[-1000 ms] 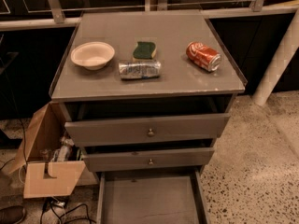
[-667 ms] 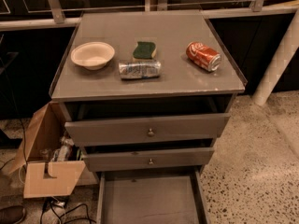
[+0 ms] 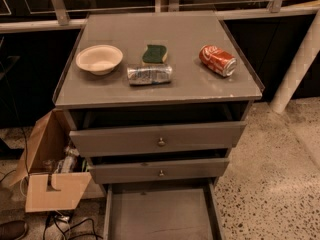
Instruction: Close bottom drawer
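The grey cabinet stands in the middle of the camera view. Its bottom drawer is pulled far out, showing its flat grey inside; its front panel and knob are cut off below the frame's lower edge. The middle drawer and the top drawer are each pulled out a little, with small round metal knobs at their centres. My gripper is not in view.
On the cabinet top lie a beige bowl, a green sponge, a silver can on its side and a red cola can on its side. An open cardboard box stands left of the cabinet. A white post rises at right.
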{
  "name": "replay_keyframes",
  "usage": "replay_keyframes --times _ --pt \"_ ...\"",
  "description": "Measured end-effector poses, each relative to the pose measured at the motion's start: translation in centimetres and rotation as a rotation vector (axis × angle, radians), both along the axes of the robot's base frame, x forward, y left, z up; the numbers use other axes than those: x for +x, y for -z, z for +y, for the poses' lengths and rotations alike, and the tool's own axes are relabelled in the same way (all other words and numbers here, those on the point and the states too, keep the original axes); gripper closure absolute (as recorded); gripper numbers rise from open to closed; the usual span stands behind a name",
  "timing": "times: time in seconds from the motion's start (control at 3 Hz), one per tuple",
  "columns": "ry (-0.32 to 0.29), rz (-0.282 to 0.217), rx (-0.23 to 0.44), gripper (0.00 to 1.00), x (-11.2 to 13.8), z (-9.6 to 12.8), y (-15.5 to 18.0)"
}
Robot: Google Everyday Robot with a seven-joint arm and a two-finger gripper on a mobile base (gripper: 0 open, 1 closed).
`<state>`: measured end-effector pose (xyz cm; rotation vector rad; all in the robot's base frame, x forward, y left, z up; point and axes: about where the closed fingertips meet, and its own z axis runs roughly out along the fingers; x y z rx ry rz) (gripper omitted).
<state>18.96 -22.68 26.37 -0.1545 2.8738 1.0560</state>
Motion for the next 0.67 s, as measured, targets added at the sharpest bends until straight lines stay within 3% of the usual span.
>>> replay_keyframes --times 0.33,0.67 --pt "0.050 -0.007 0.029 1.00 1.02 0.44 1.01" --pt "0.051 -0.007 0.030 1.00 1.04 0.45 1.07"
